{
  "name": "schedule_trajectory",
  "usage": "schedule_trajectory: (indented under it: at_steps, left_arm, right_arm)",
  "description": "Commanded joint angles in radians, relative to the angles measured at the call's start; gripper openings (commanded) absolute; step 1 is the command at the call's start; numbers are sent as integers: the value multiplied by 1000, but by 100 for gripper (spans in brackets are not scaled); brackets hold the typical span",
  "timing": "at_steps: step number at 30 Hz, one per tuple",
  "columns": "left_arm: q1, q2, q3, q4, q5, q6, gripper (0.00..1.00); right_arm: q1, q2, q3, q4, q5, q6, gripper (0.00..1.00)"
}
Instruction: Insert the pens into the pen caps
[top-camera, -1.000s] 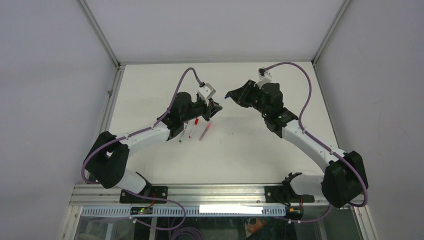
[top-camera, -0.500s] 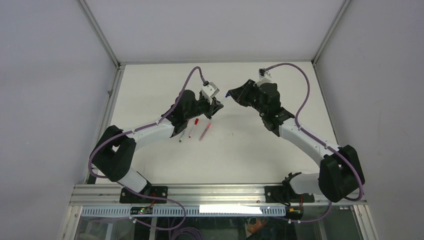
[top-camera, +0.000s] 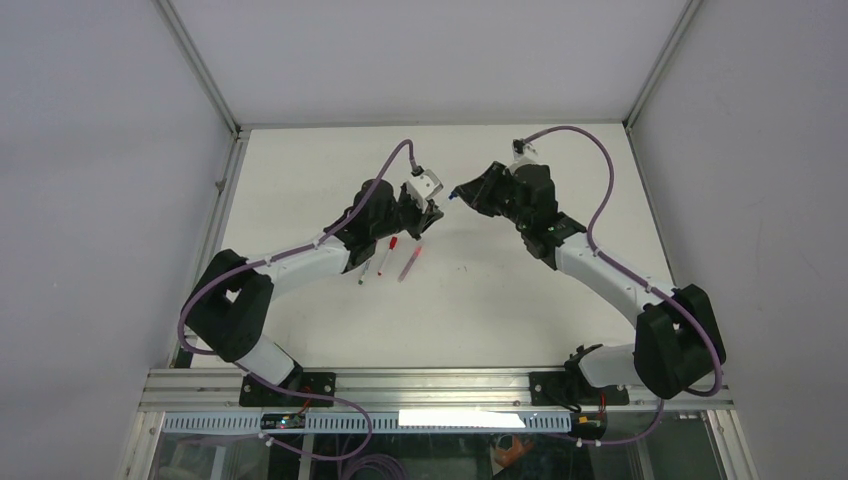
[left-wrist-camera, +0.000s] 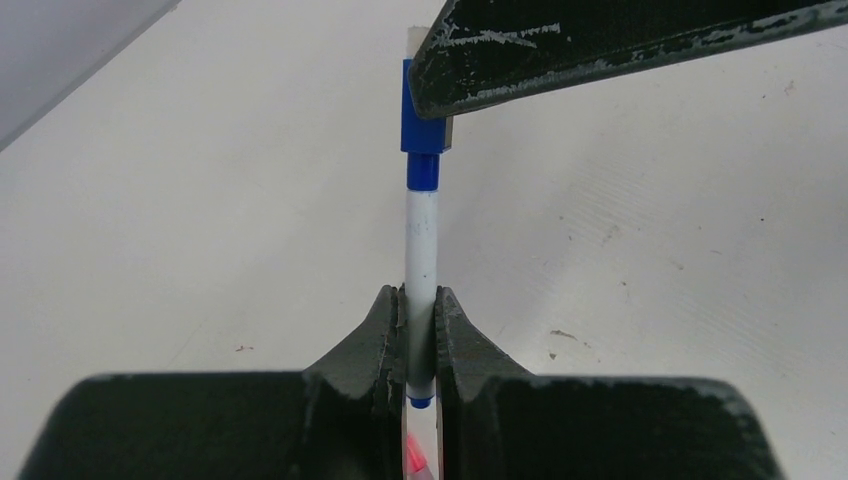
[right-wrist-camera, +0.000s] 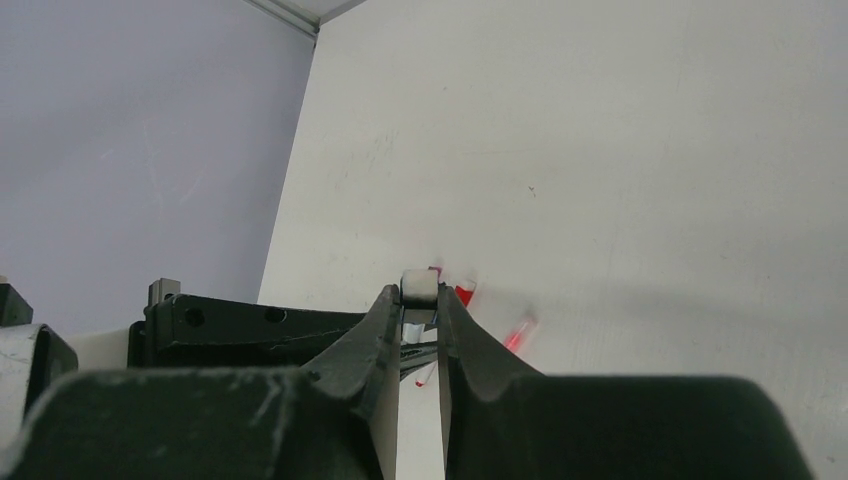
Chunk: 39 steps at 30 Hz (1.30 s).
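My left gripper (left-wrist-camera: 420, 325) is shut on a white pen (left-wrist-camera: 421, 250) with blue ends, which points away from the wrist. The pen's blue front end runs into the mouth of a blue pen cap (left-wrist-camera: 424, 105). My right gripper (right-wrist-camera: 419, 300) is shut on that cap (right-wrist-camera: 419, 290), whose pale end shows between its fingertips. In the top view the left gripper (top-camera: 432, 212) and the right gripper (top-camera: 458, 192) meet tip to tip above the table's far middle, with the blue cap (top-camera: 453, 195) between them.
Three loose pens lie on the white table below the left gripper: two with red ends (top-camera: 389, 250) (top-camera: 409, 264) and a thinner one (top-camera: 366, 268). They show blurred in the right wrist view (right-wrist-camera: 519, 331). Grey walls enclose the table on the far side and on both sides.
The left gripper has moved down a little with its pen. The right gripper has shifted only slightly.
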<state>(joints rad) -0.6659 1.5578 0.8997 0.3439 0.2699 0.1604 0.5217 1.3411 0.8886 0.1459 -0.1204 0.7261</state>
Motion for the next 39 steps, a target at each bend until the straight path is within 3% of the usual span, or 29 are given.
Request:
schedule_trajectory:
  at_steps: [1, 6, 18, 29, 39]
  left_arm:
    - [-21, -15, 185, 361, -24, 9, 0]
    - [-21, 6, 214, 383, -52, -35, 0]
    - [37, -29, 196, 486, 80, -187, 0]
    - [40, -139, 105, 301, 82, -76, 0]
    - [40, -202, 129, 128, 103, -26, 0]
  right_arm:
    - [111, 48, -44, -231, -236, -6, 0]
    - [154, 74, -52, -196, -229, 24, 0]
    - [207, 104, -88, -163, -227, 28, 0]
    - [206, 40, -36, -331, -96, -110, 0]
    - [207, 54, -45, -324, -104, -114, 0]
